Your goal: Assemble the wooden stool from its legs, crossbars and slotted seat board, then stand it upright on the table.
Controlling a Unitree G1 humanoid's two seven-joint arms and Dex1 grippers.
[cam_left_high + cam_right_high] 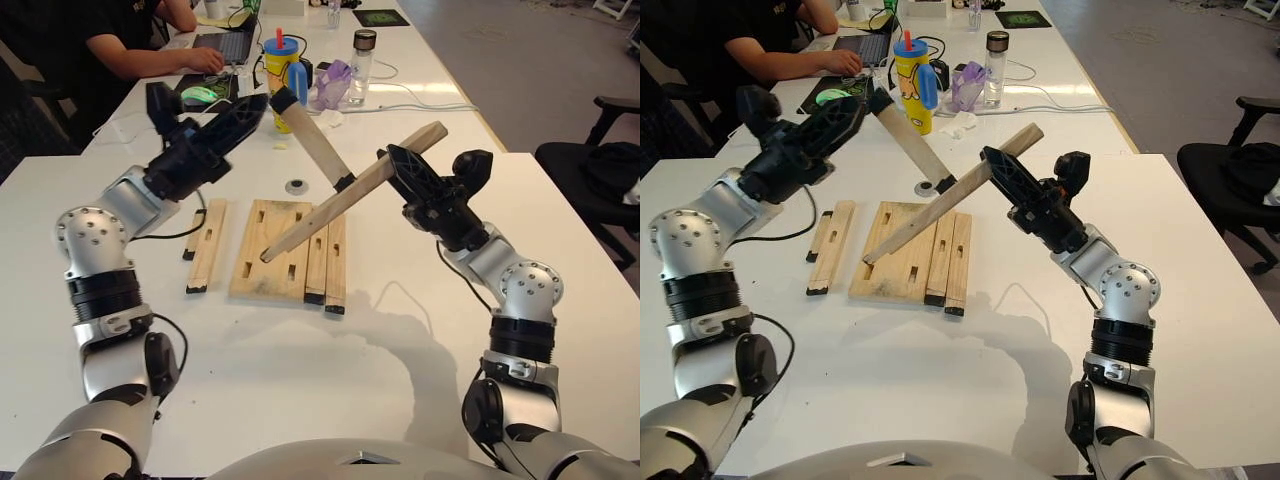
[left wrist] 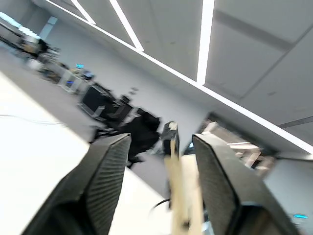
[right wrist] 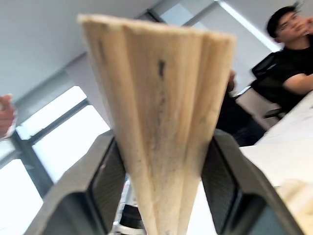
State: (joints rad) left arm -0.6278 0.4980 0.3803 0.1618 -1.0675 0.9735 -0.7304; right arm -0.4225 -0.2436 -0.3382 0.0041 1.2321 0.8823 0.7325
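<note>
The slotted seat board (image 1: 268, 250) lies flat at the table's middle. My left gripper (image 1: 262, 103) is shut on the top of a short wooden leg (image 1: 315, 145), held up in the air and slanting down to the right. The leg (image 2: 175, 196) stands between the ribbed fingers (image 2: 100, 186). My right gripper (image 1: 397, 168) is shut on a longer leg (image 1: 320, 215) that slants over the board, its low end near the board's slots. The short leg's black-tipped lower end meets the long leg at its middle. The long leg (image 3: 161, 122) sits between the dark fingers (image 3: 105, 188).
Two more wooden pieces (image 1: 207, 245) lie left of the board, and two (image 1: 334, 262) rest along its right edge. A small round disc (image 1: 296, 186) sits behind the board. A yellow cup (image 1: 279, 65), a bottle (image 1: 360, 62), cables and a laptop stand at the back.
</note>
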